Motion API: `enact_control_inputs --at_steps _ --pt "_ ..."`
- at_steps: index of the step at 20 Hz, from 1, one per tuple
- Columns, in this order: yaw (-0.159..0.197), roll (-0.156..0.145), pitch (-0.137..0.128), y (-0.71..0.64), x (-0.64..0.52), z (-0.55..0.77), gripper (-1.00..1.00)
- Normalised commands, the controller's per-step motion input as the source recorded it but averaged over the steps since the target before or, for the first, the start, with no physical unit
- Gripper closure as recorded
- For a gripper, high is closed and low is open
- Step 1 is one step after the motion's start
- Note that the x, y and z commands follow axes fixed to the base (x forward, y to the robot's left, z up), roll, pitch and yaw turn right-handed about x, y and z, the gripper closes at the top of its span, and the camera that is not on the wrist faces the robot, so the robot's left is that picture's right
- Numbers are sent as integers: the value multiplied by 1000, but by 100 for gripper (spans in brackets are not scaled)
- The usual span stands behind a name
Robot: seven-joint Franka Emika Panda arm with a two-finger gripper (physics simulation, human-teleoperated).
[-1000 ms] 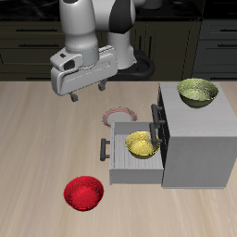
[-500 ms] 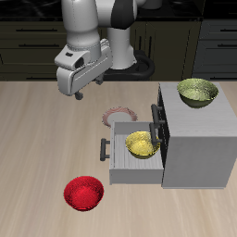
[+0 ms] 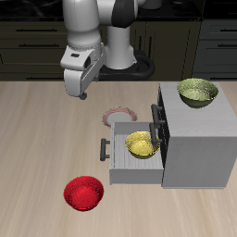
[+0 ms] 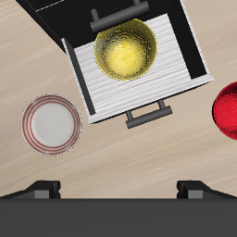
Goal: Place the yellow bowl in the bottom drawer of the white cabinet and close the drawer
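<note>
The yellow bowl (image 3: 141, 143) sits inside the bottom drawer (image 3: 118, 157), which is pulled out of the white cabinet (image 3: 196, 146) towards the table's middle. In the wrist view the bowl (image 4: 125, 51) lies in the drawer's tray (image 4: 171, 56), behind the dark bar handle (image 4: 148, 115). My gripper (image 3: 81, 91) hangs high above the table, away from the drawer and farther back. In the wrist view the gripper (image 4: 118, 190) is open and empty, with its fingertips (image 4: 42, 190) far apart.
A duller olive-yellow bowl (image 3: 197, 91) stands on the cabinet's top. A red bowl (image 3: 81, 193) lies near the table's front edge and shows in the wrist view too (image 4: 227, 109). A pink-rimmed plate (image 3: 118, 117) lies beside the drawer's front, also in the wrist view (image 4: 53, 123).
My gripper has turned about its upright axis and drawn in a little under the arm. The yellow bowl and the drawer have not moved.
</note>
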Motion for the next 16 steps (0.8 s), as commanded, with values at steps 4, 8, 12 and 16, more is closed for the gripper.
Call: enact_control_inputs --at_steps 4,8,12,16 --pt "138 -18 31 -118 -70 -47 -100" --pt "162 -12 29 -187 -108 -130 -100" --pt "107 -9 8 -119 -59 -65 -100" --pt "126 -18 -13 -91 -24 -27 -100"
